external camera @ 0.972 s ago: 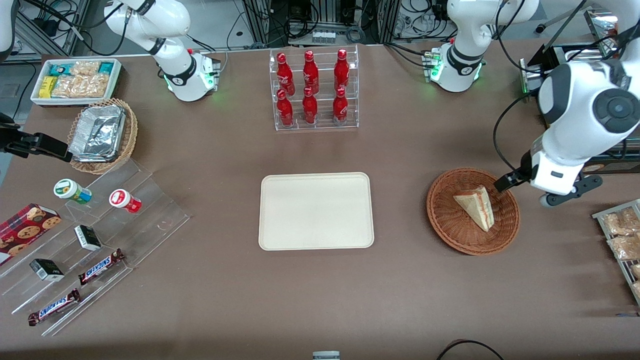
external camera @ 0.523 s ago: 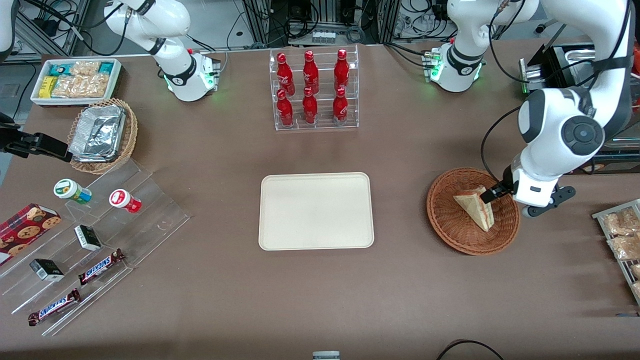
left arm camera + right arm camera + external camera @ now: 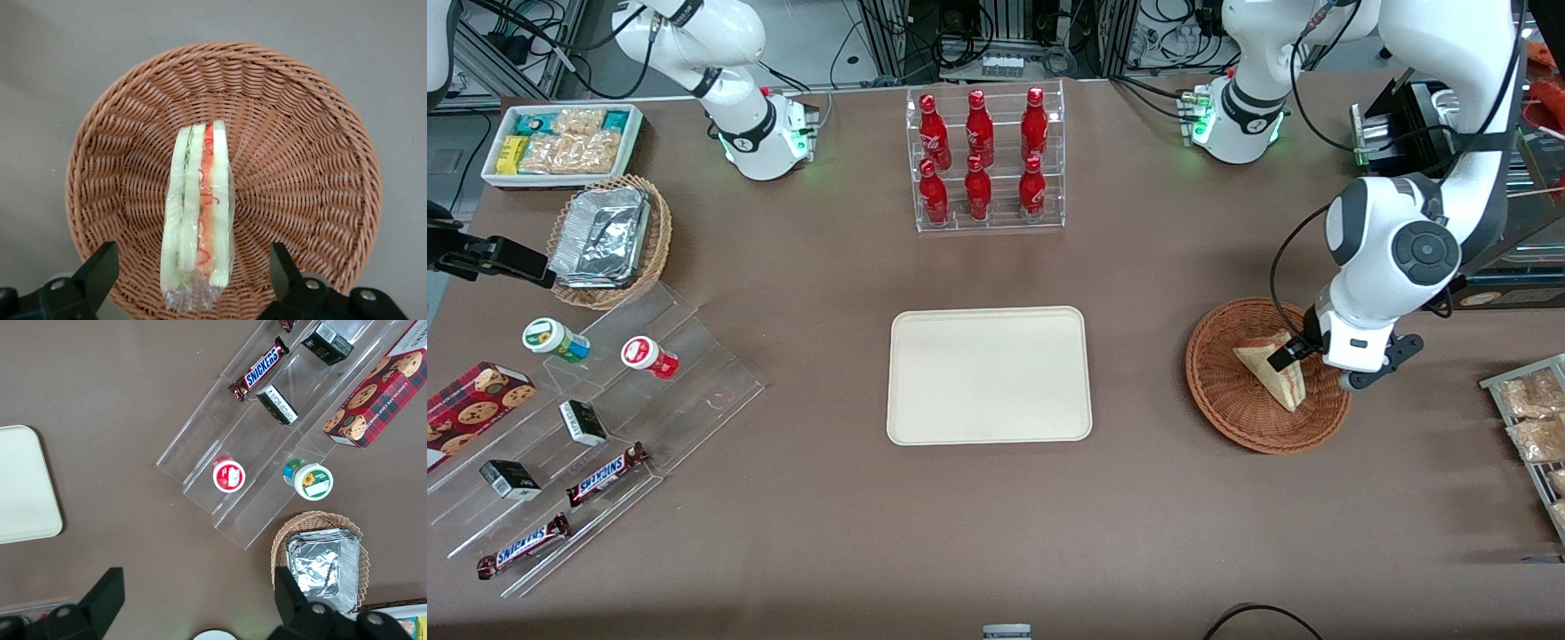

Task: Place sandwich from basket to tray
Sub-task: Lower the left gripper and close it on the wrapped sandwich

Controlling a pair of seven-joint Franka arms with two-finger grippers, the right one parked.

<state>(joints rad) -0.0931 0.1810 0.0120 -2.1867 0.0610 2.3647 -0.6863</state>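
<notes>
The sandwich (image 3: 198,223) stands on edge in the basket (image 3: 320,173), filling stripe up, its long axis running from the basket's middle straight toward the gripper (image 3: 190,270), with one end between the spread fingers (image 3: 100,267). The gripper hangs above the basket with its jaws apart, one on each side of the wedge and touching neither bread face. The tray (image 3: 989,374) holds nothing and lies well apart from the gripper, toward the parked arm's end of the table.

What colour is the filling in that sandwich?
Red and green between pale bread; sandwich shows best in the left wrist view, gripper open around it.
</notes>
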